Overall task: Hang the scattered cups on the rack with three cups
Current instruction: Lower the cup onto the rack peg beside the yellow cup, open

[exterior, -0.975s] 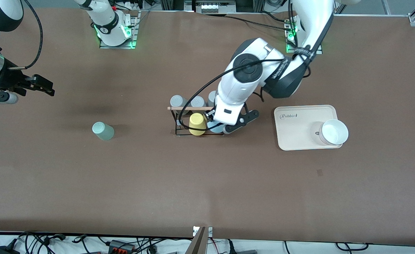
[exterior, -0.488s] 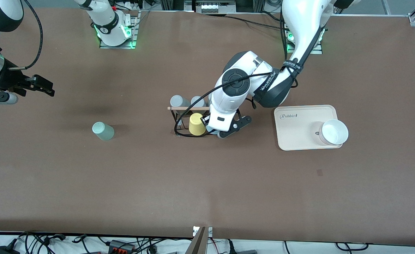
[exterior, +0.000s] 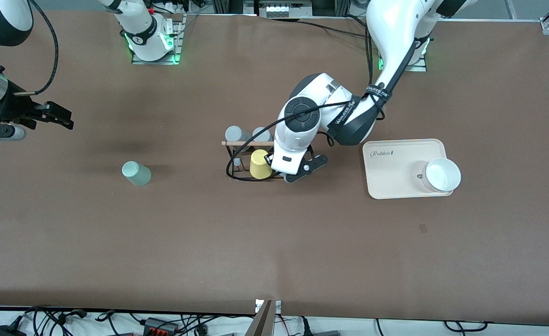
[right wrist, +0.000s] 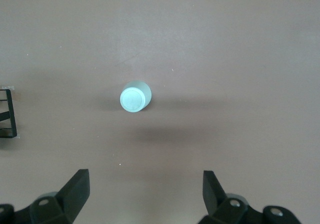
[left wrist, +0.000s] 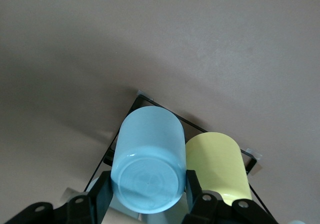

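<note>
My left gripper [exterior: 298, 170] is shut on the light blue cup [left wrist: 148, 166], bottom toward the camera, right over the rack [exterior: 237, 143] beside the yellow cup [exterior: 260, 164]. In the front view the hand hides the blue cup. The left wrist view shows the gripper [left wrist: 147, 184], the yellow cup [left wrist: 217, 166] and the rack's black wire [left wrist: 145, 101]. The pale mint green cup [exterior: 136, 173] stands upside down on the table toward the right arm's end. My right gripper [exterior: 61, 116] hangs open and empty in the air; its wrist view shows the gripper [right wrist: 145, 184] and that cup [right wrist: 135, 96].
Two grey cups [exterior: 234, 134] [exterior: 261, 134] hang on the rack's side farther from the front camera. A beige tray [exterior: 391, 182] with a white mug [exterior: 442, 174] lies toward the left arm's end.
My left gripper has moved with the blue cup closer to the yellow cup on the rack; the hand now covers the blue cup and a third grey cup. The right arm has barely moved.
</note>
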Robot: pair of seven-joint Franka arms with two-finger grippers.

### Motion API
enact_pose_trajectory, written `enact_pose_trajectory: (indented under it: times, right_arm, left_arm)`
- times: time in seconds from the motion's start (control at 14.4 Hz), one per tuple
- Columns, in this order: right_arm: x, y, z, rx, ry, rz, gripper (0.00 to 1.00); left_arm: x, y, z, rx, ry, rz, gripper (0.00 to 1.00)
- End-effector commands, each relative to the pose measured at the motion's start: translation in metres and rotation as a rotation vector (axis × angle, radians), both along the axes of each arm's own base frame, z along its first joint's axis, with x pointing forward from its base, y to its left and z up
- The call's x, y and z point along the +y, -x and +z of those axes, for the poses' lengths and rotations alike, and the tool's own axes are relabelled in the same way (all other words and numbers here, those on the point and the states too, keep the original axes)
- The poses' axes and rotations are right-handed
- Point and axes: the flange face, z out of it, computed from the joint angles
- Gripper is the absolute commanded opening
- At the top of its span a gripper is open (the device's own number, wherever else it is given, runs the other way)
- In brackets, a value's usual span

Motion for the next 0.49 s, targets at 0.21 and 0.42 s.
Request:
enact_pose_trajectory:
  times: [0.21,0.42]
  right_arm:
    - [0.0007,-0.0059,-0.0020,0.003,-0.002,0.014,1.00]
    - [0.0014,-0.0063,-0.0056,0.012,0.000,0.012,1.00]
  left_arm:
    - [-0.0032,0.0062,-0.0196,-0.018,-0.019,-0.003,0.39]
    - [-0.0042,0.0087,-0.0181,-0.013,-0.020,-0.011,0.65]
